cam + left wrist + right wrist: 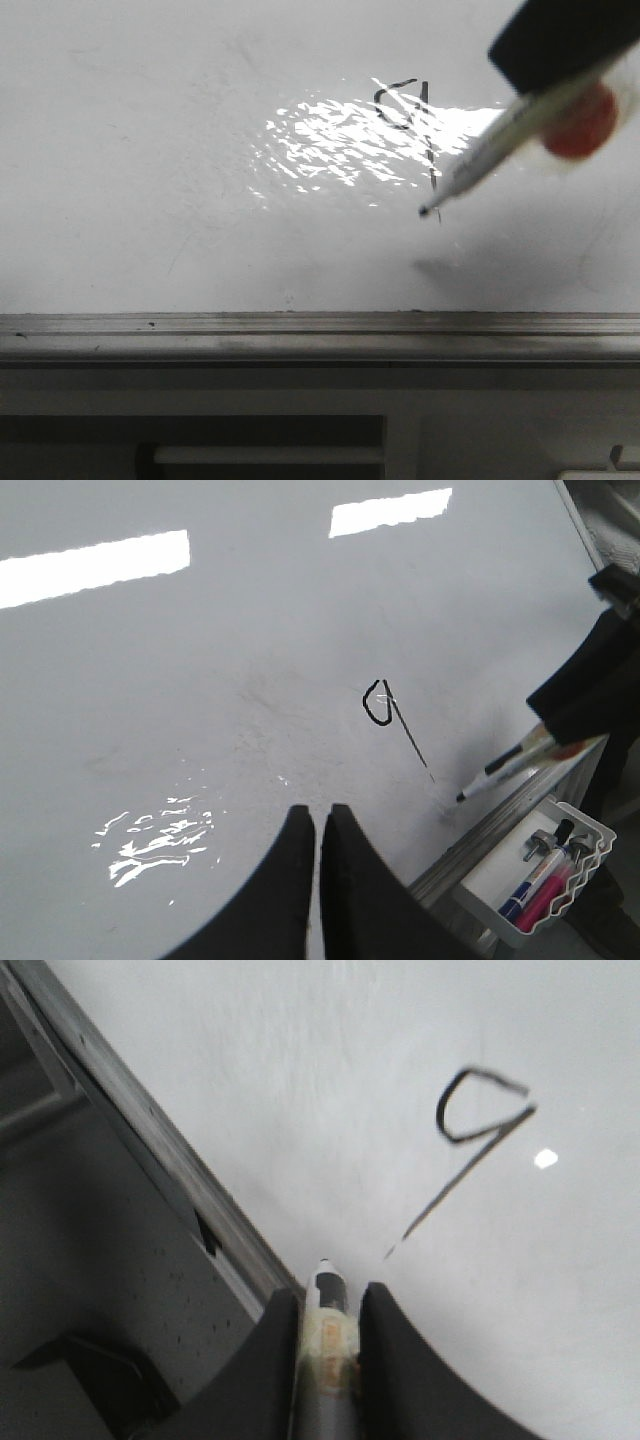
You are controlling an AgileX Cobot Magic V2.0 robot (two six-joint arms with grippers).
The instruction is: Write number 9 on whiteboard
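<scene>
The number 9 [405, 120] is drawn in thin black strokes on the whiteboard [150, 180], a small loop with a long straight tail. It also shows in the left wrist view [385, 708] and the right wrist view [470, 1125]. My right gripper [331, 1305] is shut on a white marker [480, 160] with a black tip. The tip [425, 211] hovers just past the tail's end, a shadow below it. The marker also shows in the left wrist view [495, 772]. My left gripper [319, 818] is shut and empty above the board, away from the 9.
A grey metal rail [320, 335] runs along the board's near edge. A white basket [545, 870] with several markers hangs beside the rail. Bright lamp glare [340, 140] lies on the board left of the 9.
</scene>
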